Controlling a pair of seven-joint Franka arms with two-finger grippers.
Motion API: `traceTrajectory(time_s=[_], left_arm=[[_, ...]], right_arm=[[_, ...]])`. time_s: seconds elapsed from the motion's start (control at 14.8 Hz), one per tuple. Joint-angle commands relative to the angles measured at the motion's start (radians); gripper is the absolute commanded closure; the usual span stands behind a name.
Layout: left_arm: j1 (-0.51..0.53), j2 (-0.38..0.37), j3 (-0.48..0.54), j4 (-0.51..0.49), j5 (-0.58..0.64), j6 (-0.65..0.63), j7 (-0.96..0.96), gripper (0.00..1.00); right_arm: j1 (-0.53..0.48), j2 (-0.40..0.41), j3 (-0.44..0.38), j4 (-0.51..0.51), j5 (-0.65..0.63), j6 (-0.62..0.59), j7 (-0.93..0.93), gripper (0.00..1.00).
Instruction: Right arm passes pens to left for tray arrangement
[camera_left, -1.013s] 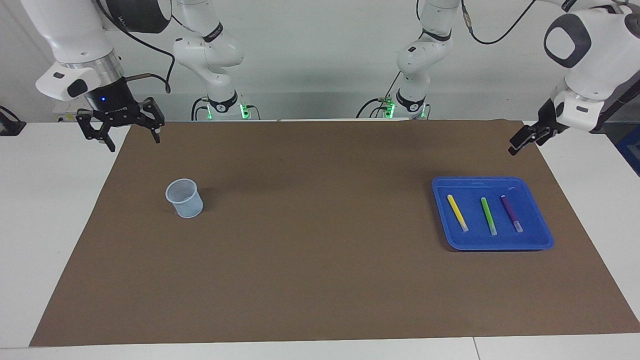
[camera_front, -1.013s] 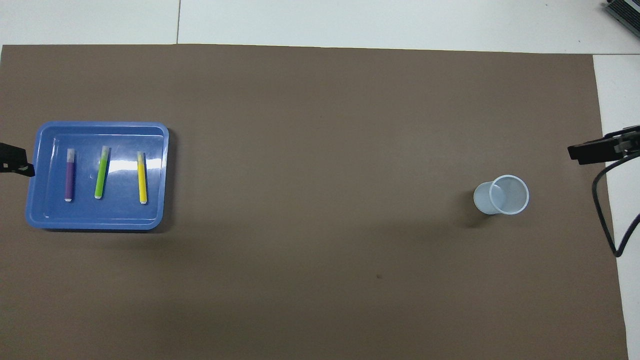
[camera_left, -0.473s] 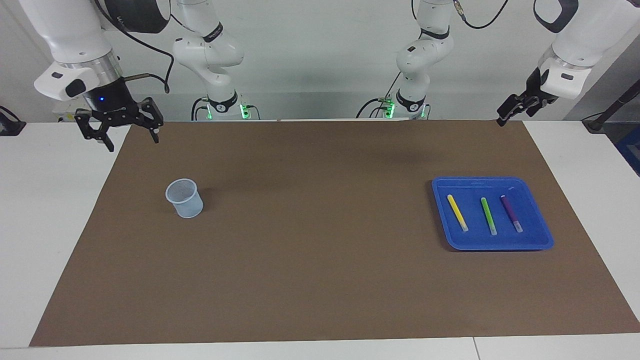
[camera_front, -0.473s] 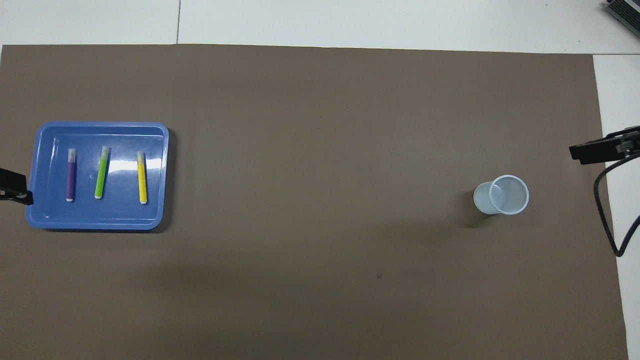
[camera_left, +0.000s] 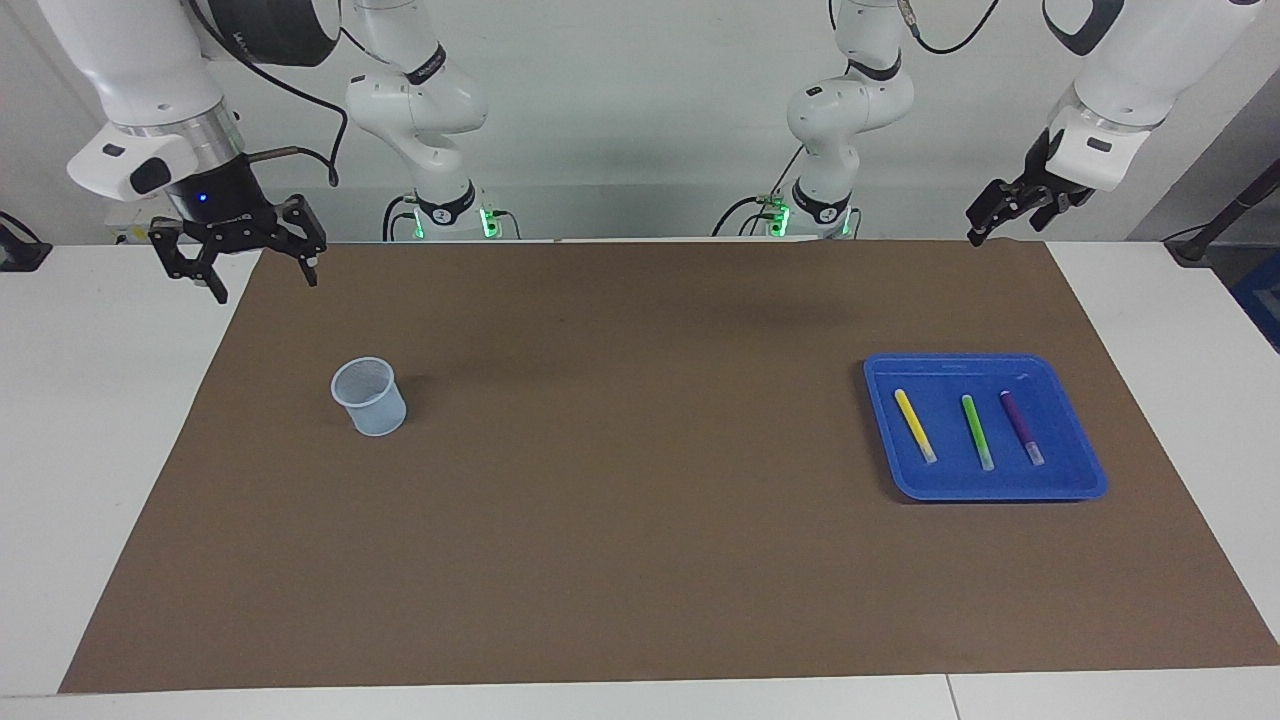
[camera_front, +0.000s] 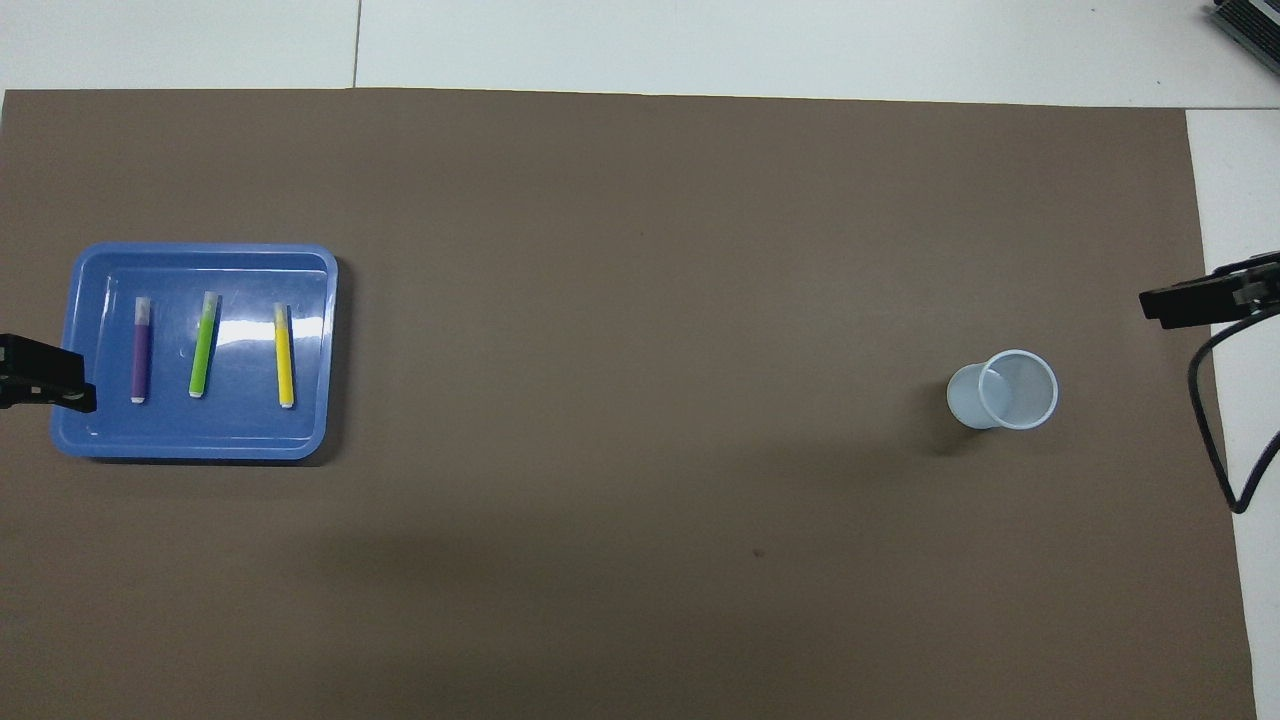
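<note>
Since the earlier frame, the left arm's slim black gripper (camera_left: 985, 222) has risen and shifted toward the table's middle, jaws apart, empty. The right arm's wide black gripper (camera_left: 262, 275) waits spread, empty. Yellow, green and purple marker pens (camera_left: 975, 431) lie side by side in the shallow blue plastic tray (camera_left: 1085, 487), at three o'clock from the pale translucent cup (camera_left: 370, 397).

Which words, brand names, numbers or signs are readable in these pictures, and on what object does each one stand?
No text can be read with certainty.
Right pincer: pale lettering on the black body under the blue light, too small to read.
Right arm's dark upper joint: white lettering, too blurred to read.
Tray, pens, cup: no markings visible.
</note>
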Motion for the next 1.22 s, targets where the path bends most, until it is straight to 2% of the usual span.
traceTrajectory(time_s=[0.0, 0.27, 0.47, 0.68, 0.81, 1.15], left_arm=[[-0.089, -0.012, 0.076, -0.012, -0.003, 0.026, 0.002, 0.00], [-0.093, 0.009, 0.073, -0.003, 0.000, 0.065, 0.004, 0.00], [-0.108, 0.107, 0.086, 0.065, 0.000, 0.059, 0.009, 0.00], [-0.112, 0.103, 0.088, 0.077, -0.002, 0.059, 0.024, 0.00], [-0.165, 0.120, 0.137, 0.101, 0.010, 0.019, 0.042, 0.00], [-0.176, 0.103, 0.139, 0.109, 0.009, 0.011, 0.042, 0.00]], right_arm=[[0.005, -0.001, -0.009, -0.001, 0.008, 0.017, 0.018, 0.00], [0.005, -0.001, -0.009, 0.001, 0.003, 0.015, 0.018, 0.00], [0.001, -0.001, -0.008, 0.003, 0.003, 0.014, 0.018, 0.00], [0.001, -0.001, -0.006, 0.003, 0.003, 0.011, 0.018, 0.00], [-0.001, -0.001, -0.006, 0.004, 0.003, 0.011, 0.018, 0.00], [-0.007, -0.001, -0.006, 0.004, 0.008, 0.008, 0.016, 0.00]])
